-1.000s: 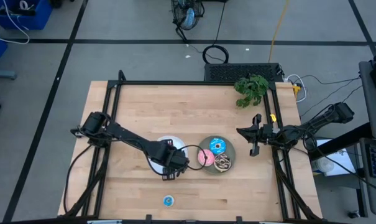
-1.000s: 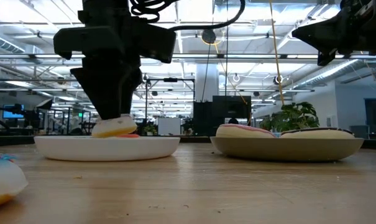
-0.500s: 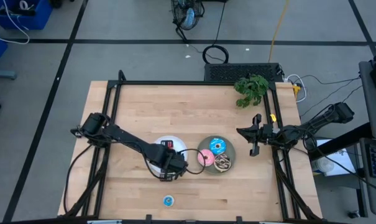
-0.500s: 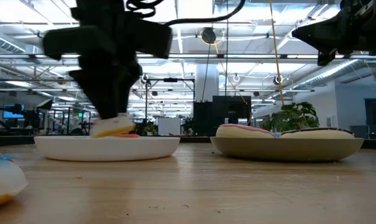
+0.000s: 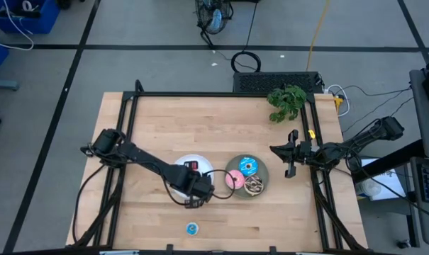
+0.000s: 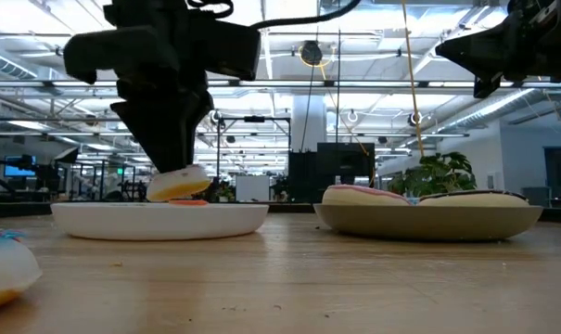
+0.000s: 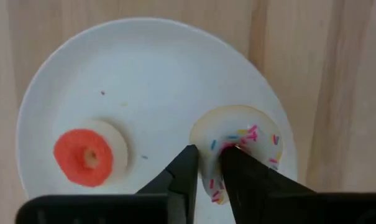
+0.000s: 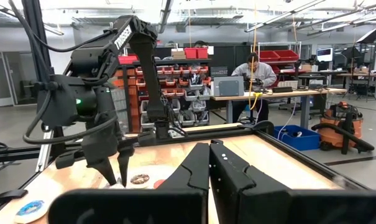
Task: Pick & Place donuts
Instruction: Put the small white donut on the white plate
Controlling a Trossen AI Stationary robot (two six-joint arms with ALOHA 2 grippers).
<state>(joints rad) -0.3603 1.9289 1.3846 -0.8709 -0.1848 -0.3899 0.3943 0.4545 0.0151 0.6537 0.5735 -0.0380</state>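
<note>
Left gripper (image 7: 207,163) is closing its fingers on the rim of the pink-white donut (image 7: 240,149) on the white plate (image 7: 144,81); pinch looks nearly complete, though whether it's lifting is hard to say; next move is probably a straight lift, then carrying toward the grey plate (image 5: 262,185). The donut is sitting between the fingertips, tiny, pale with sprinkles; red donut (image 7: 84,157) is lying off to one side; right gripper (image 5: 292,161) is waiting closed and empty at the table edge.
</note>
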